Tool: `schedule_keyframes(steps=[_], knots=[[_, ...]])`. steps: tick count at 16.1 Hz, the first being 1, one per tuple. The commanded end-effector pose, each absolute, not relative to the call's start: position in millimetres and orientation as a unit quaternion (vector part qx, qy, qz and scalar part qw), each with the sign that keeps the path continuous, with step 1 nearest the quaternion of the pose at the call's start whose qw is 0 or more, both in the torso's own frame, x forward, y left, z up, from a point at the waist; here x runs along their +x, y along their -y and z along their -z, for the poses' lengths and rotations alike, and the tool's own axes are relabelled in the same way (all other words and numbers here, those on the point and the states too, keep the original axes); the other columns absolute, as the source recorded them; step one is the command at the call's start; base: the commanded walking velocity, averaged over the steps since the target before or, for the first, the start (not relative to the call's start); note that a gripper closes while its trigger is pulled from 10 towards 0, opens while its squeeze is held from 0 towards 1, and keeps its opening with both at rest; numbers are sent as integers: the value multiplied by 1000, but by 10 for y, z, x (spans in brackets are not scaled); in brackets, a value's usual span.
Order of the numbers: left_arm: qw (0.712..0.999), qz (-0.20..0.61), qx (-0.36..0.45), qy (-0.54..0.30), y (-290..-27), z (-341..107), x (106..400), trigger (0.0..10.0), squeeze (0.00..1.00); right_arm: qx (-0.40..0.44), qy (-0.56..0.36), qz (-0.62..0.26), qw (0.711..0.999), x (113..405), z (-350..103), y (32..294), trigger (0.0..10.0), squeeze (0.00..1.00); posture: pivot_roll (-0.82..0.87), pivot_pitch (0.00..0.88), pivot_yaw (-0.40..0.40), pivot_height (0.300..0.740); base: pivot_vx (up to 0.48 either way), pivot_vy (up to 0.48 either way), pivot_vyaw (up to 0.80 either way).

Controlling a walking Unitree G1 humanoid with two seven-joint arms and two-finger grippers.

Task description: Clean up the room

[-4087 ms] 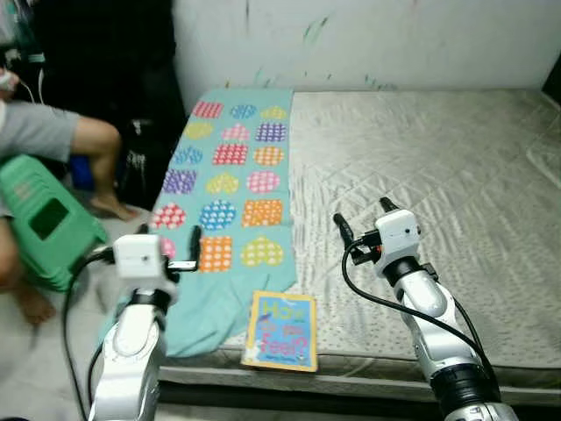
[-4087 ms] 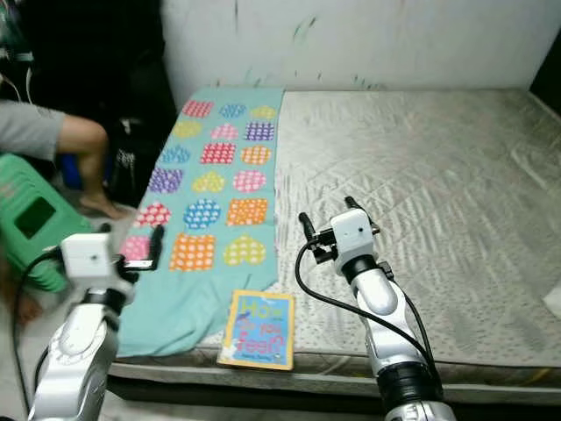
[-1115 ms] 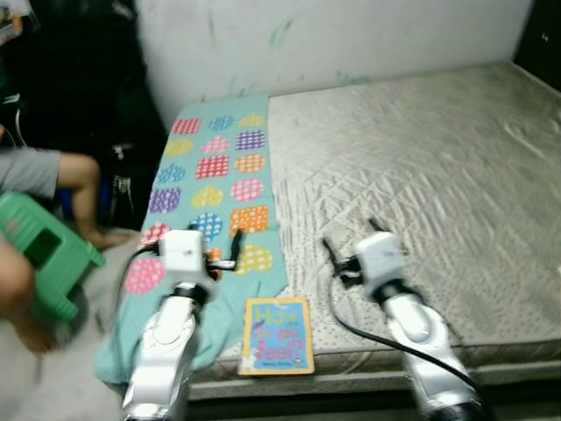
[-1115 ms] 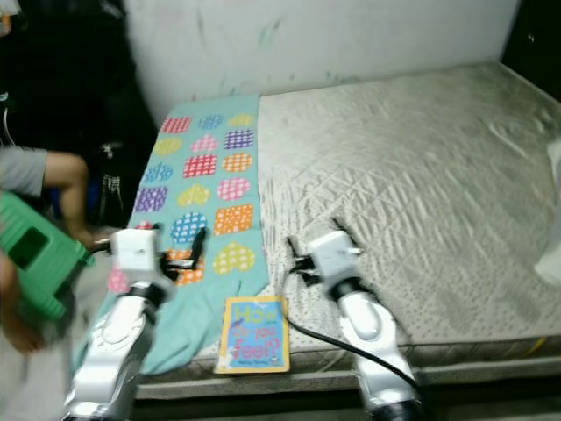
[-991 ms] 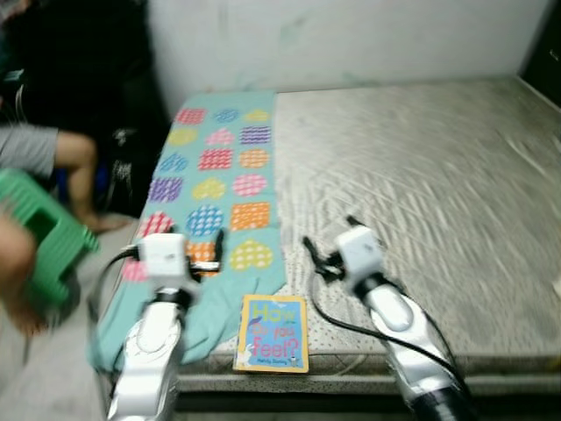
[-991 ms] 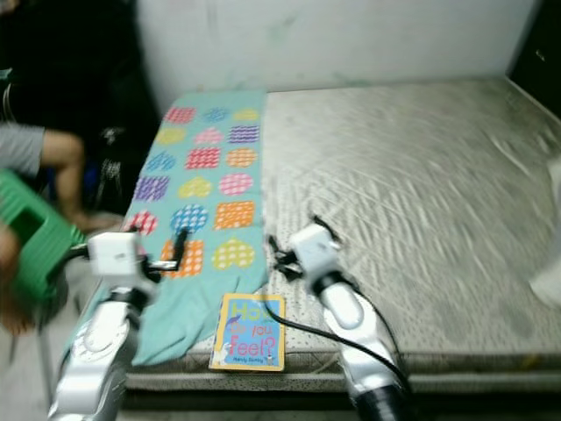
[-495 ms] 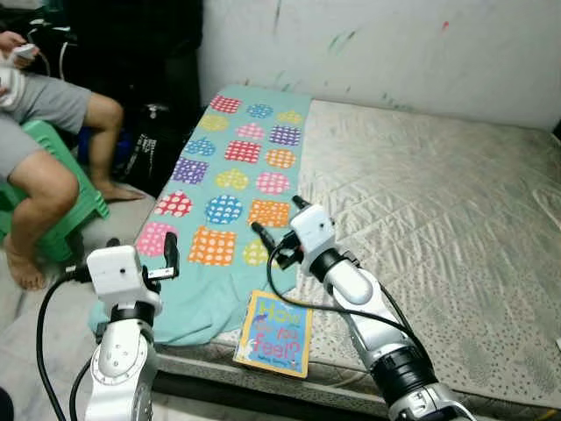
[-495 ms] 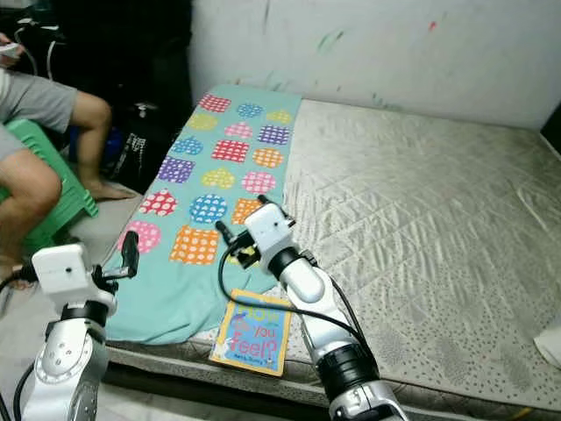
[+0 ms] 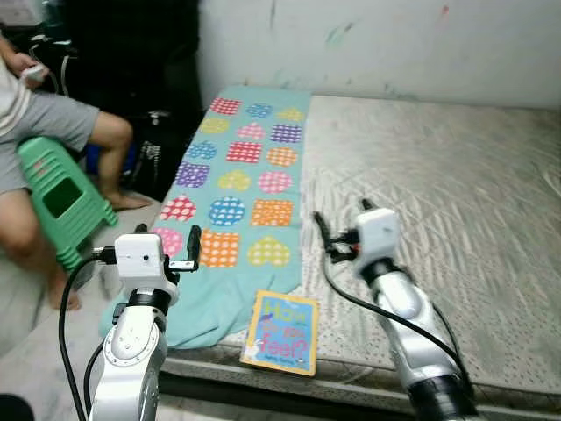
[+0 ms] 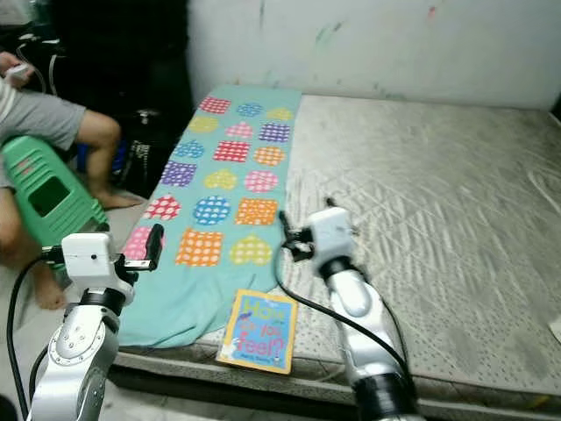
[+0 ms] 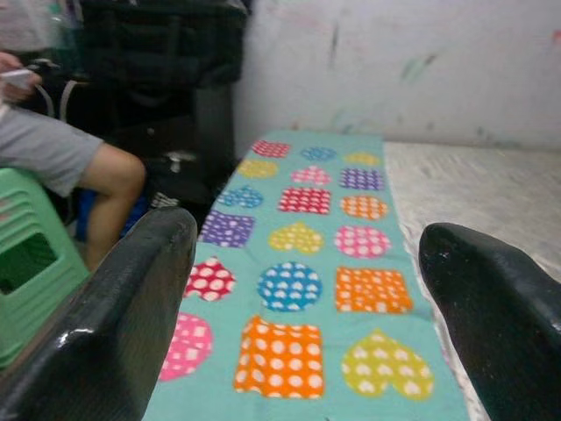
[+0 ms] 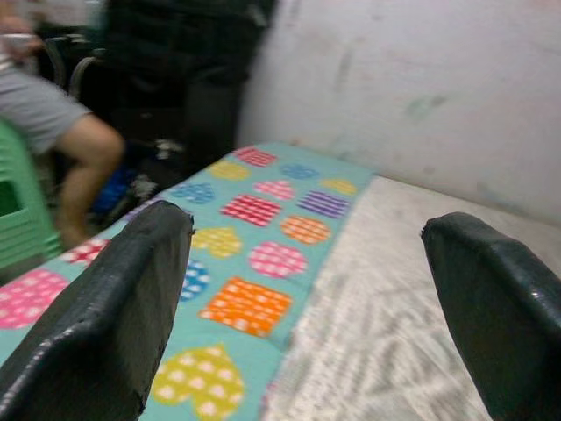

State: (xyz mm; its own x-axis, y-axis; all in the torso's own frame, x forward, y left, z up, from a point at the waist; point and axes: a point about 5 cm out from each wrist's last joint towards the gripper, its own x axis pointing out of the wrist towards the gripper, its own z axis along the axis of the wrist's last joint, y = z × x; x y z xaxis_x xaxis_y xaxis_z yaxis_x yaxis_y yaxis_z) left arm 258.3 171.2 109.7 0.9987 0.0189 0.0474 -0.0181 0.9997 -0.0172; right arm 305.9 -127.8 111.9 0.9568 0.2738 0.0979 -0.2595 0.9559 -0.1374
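A yellow and blue picture book (image 9: 279,332) lies flat at the near edge of the grey quilted mattress (image 9: 456,193), partly on a teal blanket (image 9: 237,175) printed with coloured hearts. My left gripper (image 9: 168,239) hangs open off the blanket's near left corner, with nothing between its fingers (image 11: 114,316). My right gripper (image 9: 342,217) is open above the bare mattress, just right of the blanket's edge and beyond the book. In the right wrist view its fingers (image 12: 105,298) stand wide apart, framing the blanket (image 12: 254,263).
A person (image 9: 53,123) sits on a green plastic stool (image 9: 57,197) at the left, feet on the floor beside the bed. Dark bags (image 9: 149,158) stand against the wall behind. The white wall (image 9: 394,44) runs along the mattress's far side.
The camera has turned only slightly. Relative to the book, my right gripper has moved right, from over the blanket's edge to over bare mattress. Both grippers remain open.
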Motion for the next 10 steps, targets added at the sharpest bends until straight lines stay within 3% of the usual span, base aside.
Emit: schedule_keyframes(steps=[1,5,10], knots=[[1000,6,-13,16,-1654,-1079,2592,10000,0,-60,54,-128,988,3023,-1116,1345,10000,0,-114,0,51,740,0,0,-800],[999,25,-19,16,-1574,-1087,2621,10000,0,-53,45,-112,991,2990,-1131,1412,10000,0,-134,0,59,740,0,0,-800],[999,26,-12,22,-1612,-1122,2632,10000,0,-59,46,-127,989,2975,-1162,1361,10000,0,-120,0,43,740,0,0,0]])
